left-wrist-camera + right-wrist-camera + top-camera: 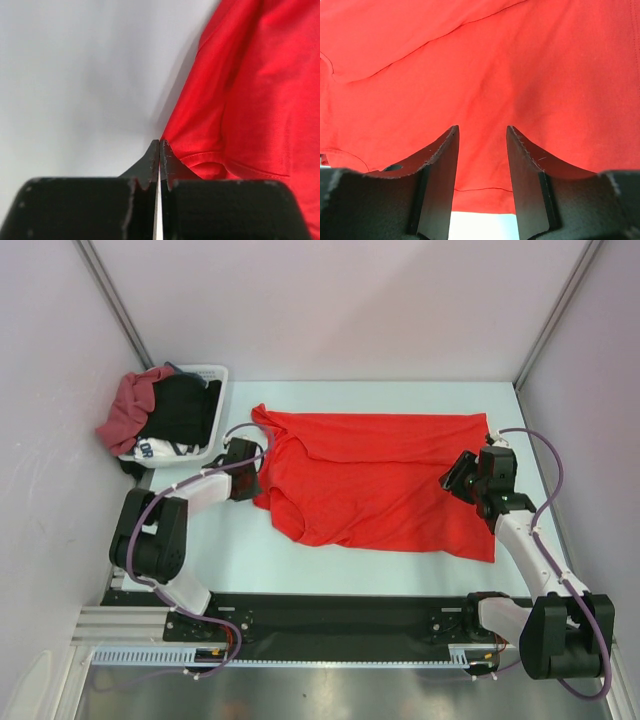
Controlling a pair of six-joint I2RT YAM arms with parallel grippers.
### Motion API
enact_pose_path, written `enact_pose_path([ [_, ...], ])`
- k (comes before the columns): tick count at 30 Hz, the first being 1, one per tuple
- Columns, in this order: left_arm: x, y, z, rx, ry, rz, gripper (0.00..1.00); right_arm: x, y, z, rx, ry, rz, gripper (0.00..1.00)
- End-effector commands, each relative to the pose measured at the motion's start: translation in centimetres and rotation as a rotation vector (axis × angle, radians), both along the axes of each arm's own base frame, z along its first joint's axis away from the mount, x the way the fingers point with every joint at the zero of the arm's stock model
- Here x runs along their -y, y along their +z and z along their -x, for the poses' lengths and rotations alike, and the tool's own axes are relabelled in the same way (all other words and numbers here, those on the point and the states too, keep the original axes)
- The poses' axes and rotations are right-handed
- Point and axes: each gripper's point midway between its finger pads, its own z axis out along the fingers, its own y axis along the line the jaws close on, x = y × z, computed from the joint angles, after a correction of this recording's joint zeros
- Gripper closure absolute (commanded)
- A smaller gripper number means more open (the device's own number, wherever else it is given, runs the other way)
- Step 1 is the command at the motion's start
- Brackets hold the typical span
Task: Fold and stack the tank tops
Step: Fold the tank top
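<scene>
Left gripper (159, 142) was closed at the red tank top (390, 480) edge nearest the basket (218, 373), hold on cloth unconfirmed. Right gripper (482, 130) stood parted over the end farthest from it. Top lay flat beside the basket. Risk: a shallow pinch slipping and skewing the fold.

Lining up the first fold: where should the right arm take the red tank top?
I'd take the red tank top at its hem edge on the right, coming in low from the right. It lies flat with the straps at the left, and the right gripper, jaws open, hangs just inside that hem.
</scene>
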Motion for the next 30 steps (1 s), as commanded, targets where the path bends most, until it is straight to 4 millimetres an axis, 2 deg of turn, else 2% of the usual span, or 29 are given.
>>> enact_pose_path([
  [1, -3.4, 5.5, -2.1, 0.077, 0.061, -0.198, 1.0, -0.2, 0.7, -0.7, 0.028, 0.014, 0.002, 0.52],
  [3, -5.0, 6.0, -2.2, 0.037, 0.088, -0.305, 1.0, -0.4, 0.4, -0.8, 0.019, 0.023, -0.002, 0.53],
  [4, -5.3, 7.6, -3.5, 0.062, 0.102, -0.332, 1.0, -0.4, 0.3, -0.8, 0.016, 0.02, -0.003, 0.53],
  [6, -6.8, 7.7, -3.4, 0.004, 0.135, -0.436, 1.0, -0.5, 0.0, -0.7, 0.011, 0.021, -0.003, 0.52],
  [7, -7.1, 8.8, -4.3, 0.022, 0.159, -0.457, 1.0, -0.4, -0.1, -0.7, 0.008, 0.021, -0.001, 0.52],
  [8, -7.4, 8.4, -4.4, -0.003, 0.165, -0.491, 1.0, -0.4, -0.2, -0.6, 0.005, 0.022, 0.0, 0.52],
  [10, -8.3, 9.2, -4.7, -0.013, 0.193, -0.55, 0.99, -0.4, -0.4, -0.5, -0.002, 0.019, 0.002, 0.52],
  [11, -8.4, 8.7, -4.7, -0.029, 0.204, -0.561, 0.93, -0.3, -0.5, -0.5, -0.005, 0.017, 0.004, 0.51],
  [12, -8.5, 8.7, -4.5, -0.045, 0.206, -0.571, 0.74, -0.3, -0.4, -0.5, -0.003, 0.02, 0.007, 0.49],
  [13, -8.6, 8.6, -4.4, -0.053, 0.211, -0.569, 0.36, -0.3, -0.5, -0.4, -0.006, 0.017, 0.009, 0.48],
  [14, -8.4, 8.6, -4.2, -0.048, 0.221, -0.556, 0.28, -0.2, -0.5, -0.3, -0.011, 0.014, 0.014, 0.47],
  [15, -8.3, 8.6, -4.3, -0.029, 0.224, -0.542, 0.25, -0.1, -0.5, -0.4, -0.011, 0.011, 0.014, 0.46],
  [16, -8.0, 7.7, -3.5, -0.043, 0.208, -0.514, 0.24, 0.0, -0.5, -0.3, -0.014, 0.004, 0.018, 0.45],
  [18, -7.2, 9.2, -3.8, 0.05, 0.207, -0.433, 0.23, 0.2, -0.6, -0.1, -0.023, -0.007, 0.028, 0.44],
  [19, -6.4, 8.0, -2.8, 0.033, 0.17, -0.373, 0.23, 0.7, -0.6, 0.0, -0.026, -0.035, 0.036, 0.43],
  [20, -5.5, 9.5, -2.6, 0.093, 0.15, -0.304, 0.23, 1.4, -1.0, 0.4, -0.05, -0.07, 0.059, 0.43],
  [21, -4.6, 10.2, -2.9, 0.144, 0.134, -0.242, 0.23, 1.8, -0.9, 0.5, -0.055, -0.09, 0.072, 0.41],
  [22, -4.0, 9.3, -1.8, 0.14, 0.113, -0.195, 0.23, 2.9, -0.9, 0.6, -0.06, -0.15, 0.091, 0.41],
  [23, -1.9, 10.8, -1.3, 0.191, 0.049, -0.072, 0.23, 3.3, -1.3, 1.2, -0.091, -0.171, 0.1, 0.38],
  [24, -0.7, 11.6, -1.5, 0.245, 0.024, -0.01, 0.22, 3.9, -1.4, 1.6, -0.106, -0.197, 0.103, 0.36],
  [25, 0.2, 10.7, -0.3, 0.239, -0.003, 0.038, 0.21, 4.6, -1.6, 1.9, -0.122, -0.237, 0.109, 0.35],
  [26, 1.8, 12.4, 0.3, 0.296, -0.045, 0.109, 0.21, 5.8, -2.2, 2.7, -0.163, -0.303, 0.095, 0.37],
  [28, 2.8, 12.4, 1.6, 0.307, -0.067, 0.153, 0.2, 7.1, -2.9, 3.9, -0.214, -0.386, 0.074, 0.43],
  [29, 3.7, 13.5, 2.3, 0.338, -0.095, 0.182, 0.2, 8.2, -3.6, 5.1, -0.265, -0.447, 0.055, 0.45],
  [30, 4.0, 13.7, 2.7, 0.338, -0.105, 0.192, 0.2, 8.6, -4.0, 5.7, -0.29, -0.471, 0.046, 0.47],
])
